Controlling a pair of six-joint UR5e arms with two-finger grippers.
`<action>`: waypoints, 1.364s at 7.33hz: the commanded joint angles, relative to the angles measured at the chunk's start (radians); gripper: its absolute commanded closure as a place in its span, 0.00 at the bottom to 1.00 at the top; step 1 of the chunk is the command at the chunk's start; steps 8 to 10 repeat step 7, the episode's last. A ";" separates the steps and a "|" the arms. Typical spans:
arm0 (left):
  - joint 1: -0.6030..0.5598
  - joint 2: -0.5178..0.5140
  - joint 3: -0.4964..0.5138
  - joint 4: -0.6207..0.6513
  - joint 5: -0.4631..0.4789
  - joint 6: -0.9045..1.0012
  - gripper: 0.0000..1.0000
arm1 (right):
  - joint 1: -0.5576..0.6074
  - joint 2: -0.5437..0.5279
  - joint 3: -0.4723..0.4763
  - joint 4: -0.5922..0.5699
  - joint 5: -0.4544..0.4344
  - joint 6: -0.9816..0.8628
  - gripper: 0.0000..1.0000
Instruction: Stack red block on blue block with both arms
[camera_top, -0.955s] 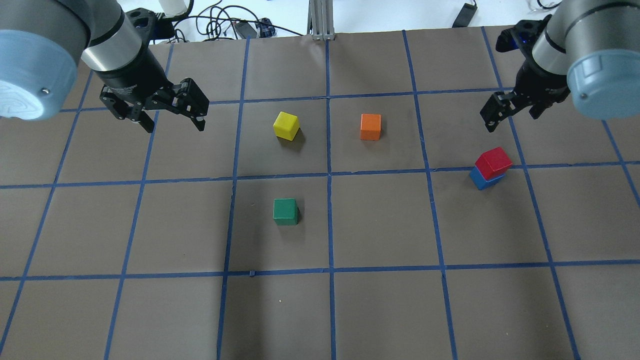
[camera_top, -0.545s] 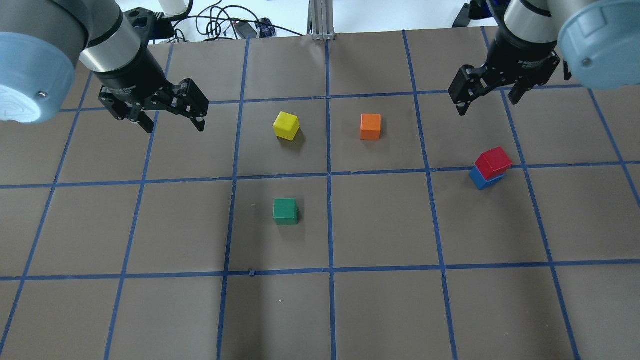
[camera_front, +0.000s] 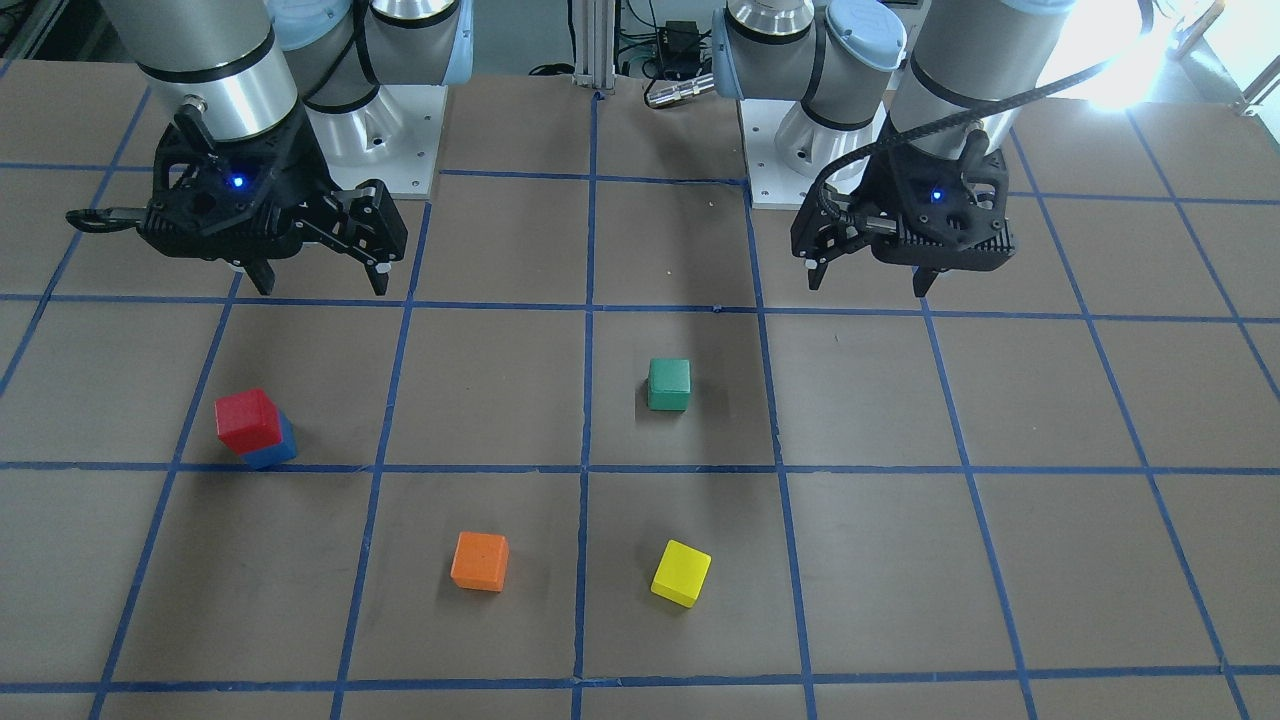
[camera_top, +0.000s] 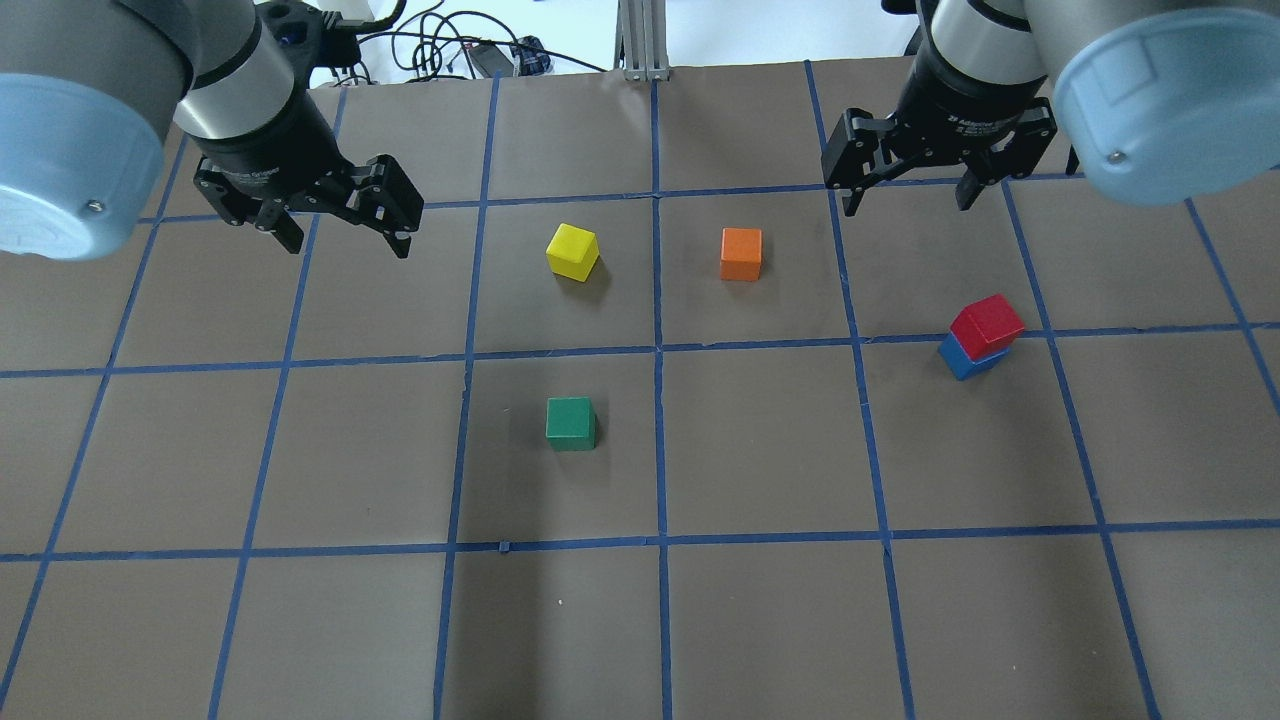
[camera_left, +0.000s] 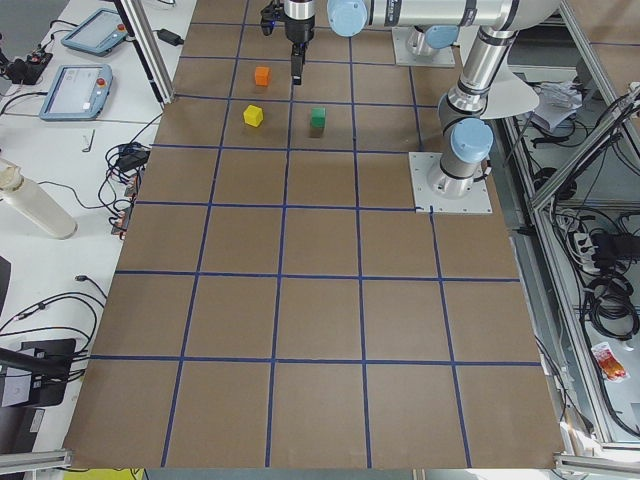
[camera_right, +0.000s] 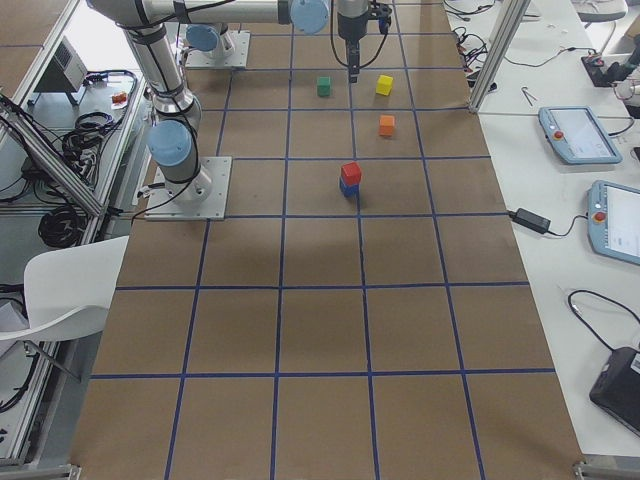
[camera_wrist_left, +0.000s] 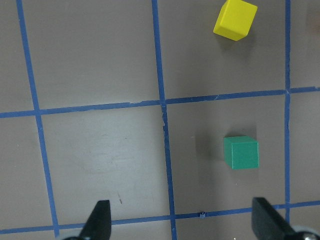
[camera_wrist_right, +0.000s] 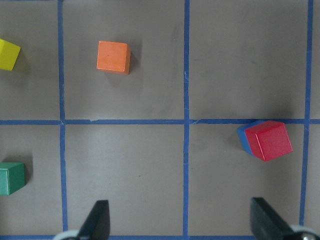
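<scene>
My left fingers (camera_top: 395, 222) hang raised above the bench (camera_top: 760, 620) on its left side, spread wide apart and holding nothing. In my left wrist view their two tips stand at the bottom edge with only brown surface and two crossing blue tape lines (camera_top: 657, 450) between them.

Moving right, the green block (camera_top: 570, 423) sits alone in a middle square on my near side. The yellow block (camera_top: 572, 250) lies beyond it in the next square out, turned a little against the grid. Neither touches a line.

Right of the central tape line the orange block (camera_top: 741, 253) rests square to the grid, level with the yellow one and well apart from it.

Further right my right fingers (camera_top: 846, 190) hover raised above the bench, also opened wide and empty. My right wrist view shows both tips at the bottom edge with bare bench between them.

Furthest right stands the stack, well clear of both pairs of fingers. The red block (camera_top: 987, 325) sits on top of the blue block (camera_top: 962, 362), flat and upright, twisted slightly and shifted so that a strip of blue peeks out along one side. The pair stands just beside a crosswise tape line, on my near side of it, one column to the right of the orange block. Nothing else touches the stack
</scene>
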 joint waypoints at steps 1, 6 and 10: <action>-0.003 0.016 0.001 0.009 0.003 0.000 0.00 | 0.004 0.004 0.002 -0.011 0.003 0.006 0.00; -0.003 0.039 -0.002 -0.006 -0.094 -0.001 0.00 | 0.007 0.004 0.000 0.001 0.010 -0.001 0.00; -0.003 0.040 -0.002 -0.006 -0.096 -0.003 0.00 | 0.007 0.004 0.003 -0.003 0.010 -0.002 0.00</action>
